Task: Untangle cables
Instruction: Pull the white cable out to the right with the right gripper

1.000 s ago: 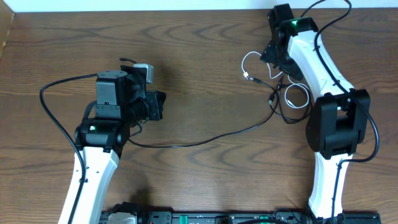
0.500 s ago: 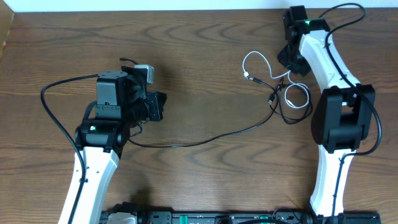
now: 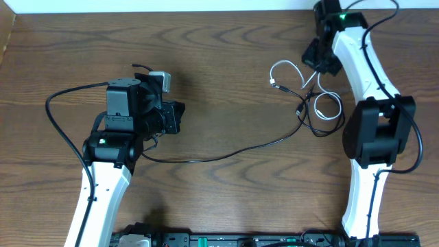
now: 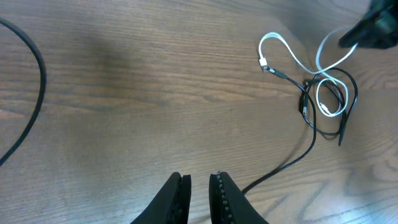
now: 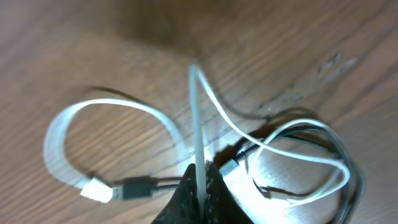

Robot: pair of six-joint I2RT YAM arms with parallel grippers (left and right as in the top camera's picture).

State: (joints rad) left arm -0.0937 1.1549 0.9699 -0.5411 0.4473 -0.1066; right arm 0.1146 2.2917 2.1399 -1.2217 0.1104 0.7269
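Observation:
The cables lie tangled at the right of the table: a white cable (image 3: 280,66) in a loop, and a black cable (image 3: 312,122) coiled through a second white loop. A long stretch of the black cable (image 3: 226,156) runs left and passes under my left arm. My right gripper (image 3: 317,62) hovers over the tangle near the far edge, shut on the white cable (image 5: 198,112), which hangs down from its fingertips (image 5: 200,179). My left gripper (image 3: 180,116) hangs far to the left, its jaws almost together (image 4: 199,182) with nothing seen between them.
The thick black cable of the left arm (image 3: 55,103) loops out over the table's left side. The far table edge (image 3: 206,12) meets a white wall just behind my right gripper. The arm bases stand along the near edge.
My right gripper has shut on the white cable and drawn back toward the far edge, lifting a strand of it. The left arm has not moved.

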